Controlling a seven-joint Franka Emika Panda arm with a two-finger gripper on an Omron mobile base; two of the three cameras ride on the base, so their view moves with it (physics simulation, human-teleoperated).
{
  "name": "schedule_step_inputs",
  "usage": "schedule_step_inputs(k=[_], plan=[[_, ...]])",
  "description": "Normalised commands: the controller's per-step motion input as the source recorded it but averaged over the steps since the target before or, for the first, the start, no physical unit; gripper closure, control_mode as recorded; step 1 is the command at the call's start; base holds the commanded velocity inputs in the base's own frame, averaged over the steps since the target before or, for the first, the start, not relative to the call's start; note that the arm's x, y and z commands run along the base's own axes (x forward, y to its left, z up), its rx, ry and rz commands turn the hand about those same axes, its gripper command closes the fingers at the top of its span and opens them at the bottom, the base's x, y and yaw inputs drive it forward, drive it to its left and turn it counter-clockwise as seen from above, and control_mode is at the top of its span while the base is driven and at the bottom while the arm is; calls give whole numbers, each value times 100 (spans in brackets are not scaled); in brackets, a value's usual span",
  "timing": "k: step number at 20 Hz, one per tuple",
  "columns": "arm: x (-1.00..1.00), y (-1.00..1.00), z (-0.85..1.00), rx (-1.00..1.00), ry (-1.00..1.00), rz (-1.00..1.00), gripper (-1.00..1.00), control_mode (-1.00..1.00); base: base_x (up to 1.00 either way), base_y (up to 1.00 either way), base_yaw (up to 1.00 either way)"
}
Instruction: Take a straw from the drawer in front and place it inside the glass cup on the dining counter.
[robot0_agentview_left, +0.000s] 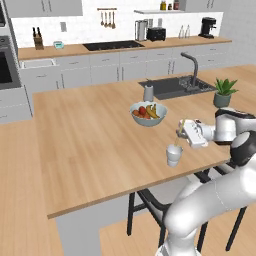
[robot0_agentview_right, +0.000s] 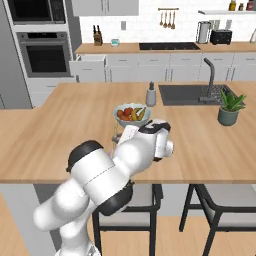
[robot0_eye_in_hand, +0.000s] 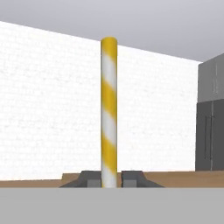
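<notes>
Gripper (robot0_agentview_left: 180, 128) is clamping fully shut on the straw (robot0_eye_in_hand: 109, 109), which is showing yellow and white stripes in the hand view and running straight out between the two finger tips. Pickup looks done; the arm is reaching over the dining counter (robot0_agentview_left: 90, 145), holding the hand level with the straw hanging down from it, its lower end just above the glass cup (robot0_agentview_left: 174, 154), which is sitting directly below the gripper near the counter's front edge. Left to do, by my read: line the tip up with the cup mouth, lower it in, release. Fruit bowl (robot0_agentview_left: 148, 113) is sitting beyond the gripper, grey cylinder (robot0_agentview_left: 148, 93) further back by the sink. In the left base view the straw is only a thin faint line, so whether the tip is already breaking the rim is impossible to tell. In the right base view the arm is covering the cup. A drawer (robot0_agentview_right: 89, 65) under the far worktop is standing open.
</notes>
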Motion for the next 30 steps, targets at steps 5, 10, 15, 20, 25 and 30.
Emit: schedule_step_inputs(k=[5,10,15,20,25,30], plan=[[1,-4,-24,0,-2,0,100,-100,0,0,0],[8,0,-36,0,0,0,100,-100,0,0,0],[19,0,-35,0,0,0,100,-100,0,0,0],[29,-1,-26,0,0,0,100,-100,0,0,0],[30,-9,-26,0,0,0,100,-100,0,0,0],[6,-1,-11,0,-1,0,-100,-100,0,0,0]])
